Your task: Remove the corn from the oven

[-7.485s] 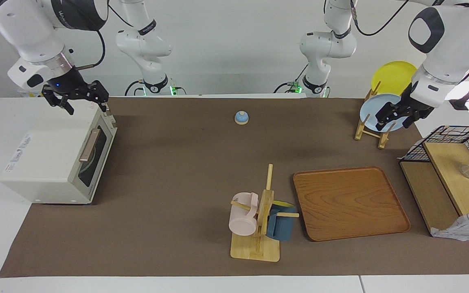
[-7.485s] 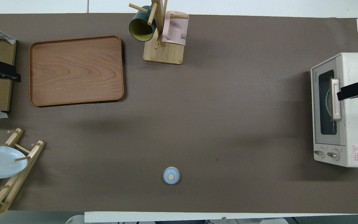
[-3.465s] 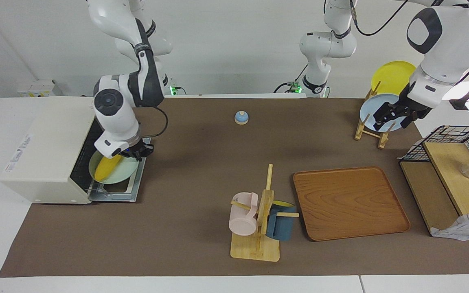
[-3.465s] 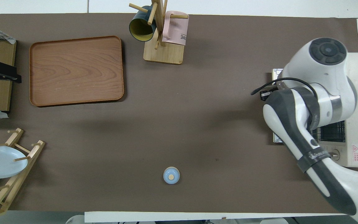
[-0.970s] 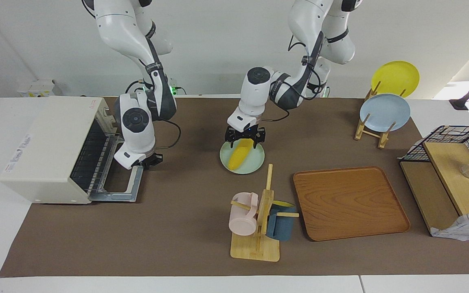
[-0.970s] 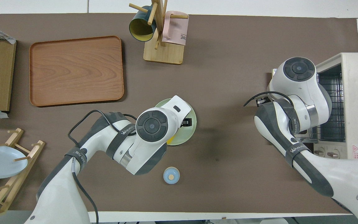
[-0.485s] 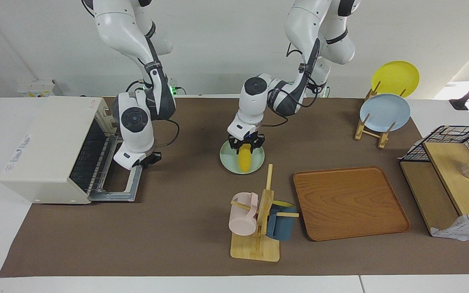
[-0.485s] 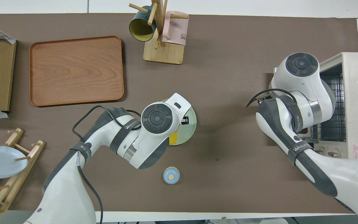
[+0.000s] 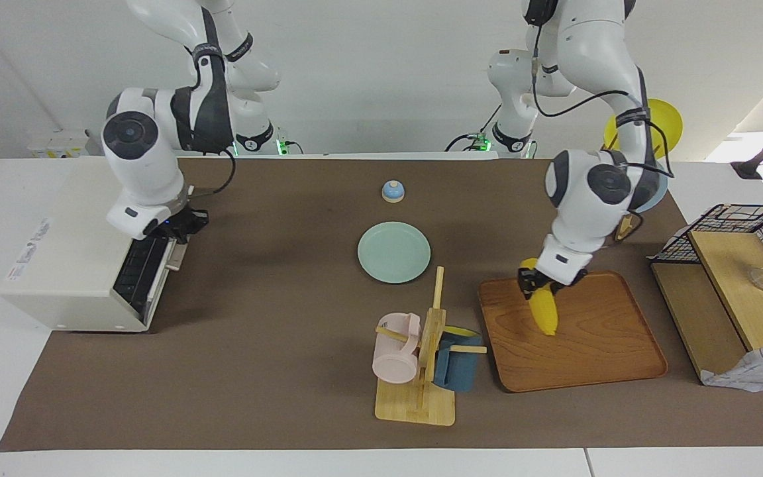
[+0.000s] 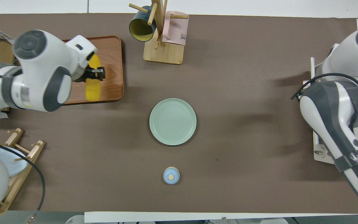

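The yellow corn (image 9: 544, 311) hangs tilted in my left gripper (image 9: 539, 281), which is shut around its middle over the wooden tray (image 9: 593, 358). I cannot tell whether its lower tip touches the tray. From overhead the corn (image 10: 93, 84) and the left gripper (image 10: 95, 73) are over the tray (image 10: 112, 56). The cream-white oven (image 9: 80, 232) stands at the right arm's end of the table, its door (image 9: 143, 271) partly open. My right gripper (image 9: 176, 228) is at the door's upper edge. The right arm hides most of the oven (image 10: 319, 152) from overhead.
An empty pale green plate (image 9: 394, 252) lies mid-table. A mug rack (image 9: 421, 371) with pink and blue mugs stands beside the tray. A small blue bell (image 9: 393, 191) is nearer the robots. A plate rack (image 9: 626, 222) and a black wire basket (image 9: 739, 222) are at the left arm's end.
My left gripper lifted the corn off the green plate and carried it over the wooden tray. My right arm swung the oven door up from open to partly closed.
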Controlling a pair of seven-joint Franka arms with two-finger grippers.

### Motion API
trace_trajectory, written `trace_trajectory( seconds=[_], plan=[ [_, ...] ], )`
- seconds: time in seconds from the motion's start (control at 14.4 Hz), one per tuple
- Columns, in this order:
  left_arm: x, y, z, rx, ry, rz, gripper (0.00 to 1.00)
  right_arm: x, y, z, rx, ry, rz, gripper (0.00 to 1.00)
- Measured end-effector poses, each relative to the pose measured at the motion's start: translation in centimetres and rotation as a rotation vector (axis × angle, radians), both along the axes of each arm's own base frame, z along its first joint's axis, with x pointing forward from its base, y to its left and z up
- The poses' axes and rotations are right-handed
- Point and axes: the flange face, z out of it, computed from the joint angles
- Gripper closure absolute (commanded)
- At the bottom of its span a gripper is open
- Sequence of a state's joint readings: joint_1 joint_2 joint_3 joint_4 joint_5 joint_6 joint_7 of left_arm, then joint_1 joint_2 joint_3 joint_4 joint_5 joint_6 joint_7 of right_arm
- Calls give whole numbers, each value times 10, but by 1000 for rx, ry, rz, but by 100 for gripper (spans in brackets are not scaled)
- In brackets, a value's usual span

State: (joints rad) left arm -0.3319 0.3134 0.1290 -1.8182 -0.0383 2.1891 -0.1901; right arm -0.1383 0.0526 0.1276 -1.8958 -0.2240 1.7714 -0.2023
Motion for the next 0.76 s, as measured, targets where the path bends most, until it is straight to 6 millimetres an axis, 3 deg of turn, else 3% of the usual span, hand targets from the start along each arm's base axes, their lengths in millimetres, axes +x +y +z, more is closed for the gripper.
trace_trajectory(
  seconds=[0.07, 0.21, 0.35, 0.49, 0.55, 0.69, 0.76],
  plan=[
    [8, 7, 3, 4, 0, 8, 0, -3, -9, 10, 8, 6, -24, 0],
    [16, 10, 30, 40, 40, 4, 0, -3, -10, 45, 66, 0, -67, 0],
    [13, 18, 88, 53, 65, 3, 0, -4, -3, 100, 126, -36, -89, 0],
    [-12, 36, 156, 40, 77, 21, 0, -8, -1, 149, 148, -75, -95, 0],
    [-31, 49, 189, 31, 87, 35, 0, -10, -2, 161, 149, -79, -99, 0],
    [-65, 74, 239, 12, 95, 47, 0, -13, -12, 162, 149, -60, -120, 0],
    [-77, 83, 255, 5, 94, 47, 0, -12, -17, 159, 149, -55, -130, 0]
  ],
)
